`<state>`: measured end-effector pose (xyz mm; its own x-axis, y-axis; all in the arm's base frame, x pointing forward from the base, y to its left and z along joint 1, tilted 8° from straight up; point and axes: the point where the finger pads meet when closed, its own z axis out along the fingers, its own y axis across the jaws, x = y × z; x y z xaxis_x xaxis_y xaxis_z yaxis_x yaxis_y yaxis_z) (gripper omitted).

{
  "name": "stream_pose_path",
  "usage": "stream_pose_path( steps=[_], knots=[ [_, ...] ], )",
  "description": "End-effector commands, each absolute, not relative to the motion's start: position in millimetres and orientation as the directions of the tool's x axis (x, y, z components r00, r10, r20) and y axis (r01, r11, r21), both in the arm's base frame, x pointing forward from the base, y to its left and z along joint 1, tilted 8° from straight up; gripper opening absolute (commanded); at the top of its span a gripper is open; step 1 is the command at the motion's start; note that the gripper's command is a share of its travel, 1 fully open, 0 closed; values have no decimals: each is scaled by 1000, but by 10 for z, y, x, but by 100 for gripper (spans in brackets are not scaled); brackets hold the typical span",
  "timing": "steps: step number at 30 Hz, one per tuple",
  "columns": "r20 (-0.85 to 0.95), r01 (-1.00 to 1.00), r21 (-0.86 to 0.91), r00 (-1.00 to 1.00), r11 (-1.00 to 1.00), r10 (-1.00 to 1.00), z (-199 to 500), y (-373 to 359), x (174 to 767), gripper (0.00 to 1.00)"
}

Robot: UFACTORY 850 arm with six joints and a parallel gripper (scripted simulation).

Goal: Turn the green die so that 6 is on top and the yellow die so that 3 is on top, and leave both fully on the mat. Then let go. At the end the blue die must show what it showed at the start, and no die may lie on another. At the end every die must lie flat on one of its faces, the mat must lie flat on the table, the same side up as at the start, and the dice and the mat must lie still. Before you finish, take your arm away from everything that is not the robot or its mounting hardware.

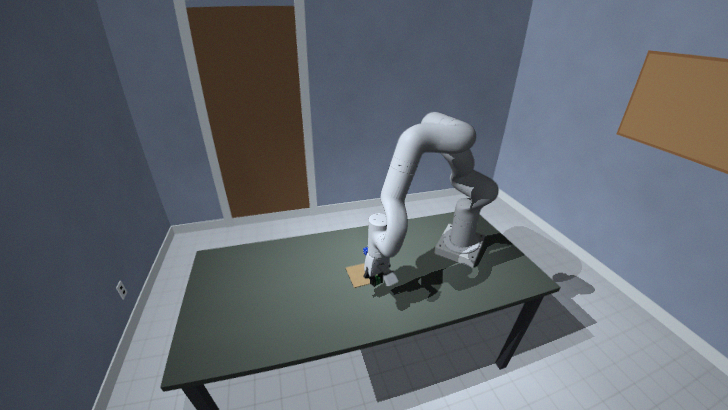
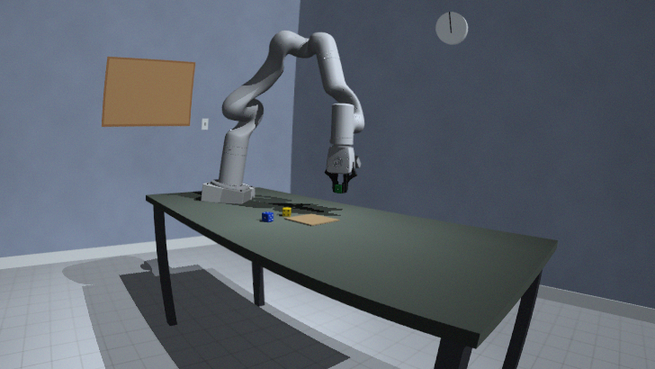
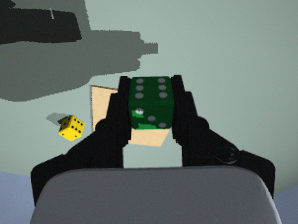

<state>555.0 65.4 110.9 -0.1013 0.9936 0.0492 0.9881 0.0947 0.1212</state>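
Observation:
My gripper [image 1: 376, 279] [image 2: 339, 189] [image 3: 150, 89] is shut on the green die [image 1: 379, 279] [image 2: 337, 188] [image 3: 151, 103] and holds it well above the table, pointing down. In the wrist view its six-pip face is turned sideways towards the camera, and a three-pip face is turned up towards the palm. The tan mat [image 1: 356, 276] [image 2: 312, 220] [image 3: 102, 106] lies flat. The yellow die [image 2: 286, 211] [image 3: 71, 127] lies on the table beside the mat, off it; one face shows six pips, but I cannot tell its top. The blue die [image 1: 365, 250] [image 2: 267, 216] is partly hidden in the top view.
The dark green table [image 1: 264, 305] [image 2: 390, 256] carries everything. The blue die stands off the mat, a little apart from the yellow die. The arm's base [image 1: 460, 247] [image 2: 228, 191] is at one end of the table. The arm's shadow falls on the table near the mat.

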Motion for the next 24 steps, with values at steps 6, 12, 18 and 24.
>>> stream_pose_path(
  steps=[6,12,18,24],
  knots=[
    [91,988,116,-110,100,990,1110,646,5544,27],
    [210,988,120,-123,100,970,1116,645,5557,27],
    [313,987,124,-134,99,940,1122,640,5568,27],
    [441,987,124,-145,100,886,1103,624,5558,27]
  ],
)
